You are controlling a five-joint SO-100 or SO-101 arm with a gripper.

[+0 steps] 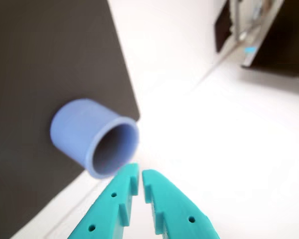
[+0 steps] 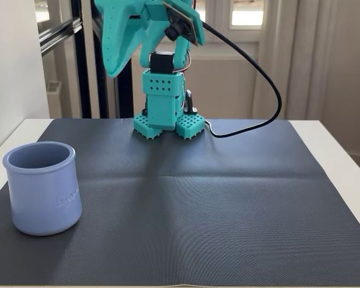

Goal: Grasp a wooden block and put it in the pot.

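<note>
On the dark ribbed mat (image 2: 228,198) covering the white tabletop (image 2: 342,150), the periwinkle-blue cylindrical pot (image 2: 42,187) with its thick rounded rim stands upright near the front left corner in the fixed view, well apart from the arm's teal base (image 2: 167,114). The arm is folded high, and its teal two-finger pincer (image 1: 140,175) hangs in the air; the wrist view shows the tips nearly together with only a thin slit between them and nothing held. The pot's mouth faces that camera, but its inside is shadowed and I can't tell whether anything lies in it.

The small reddish-brown wooden block is nowhere to be seen in either view. So I'd judge the task is either at its very start or already finished, and the frames don't settle which. If it is the start, the next move calls for finding the block, spreading the fingers and coming down over it.

The pincer is cut off at the top of the fixed view.
</note>
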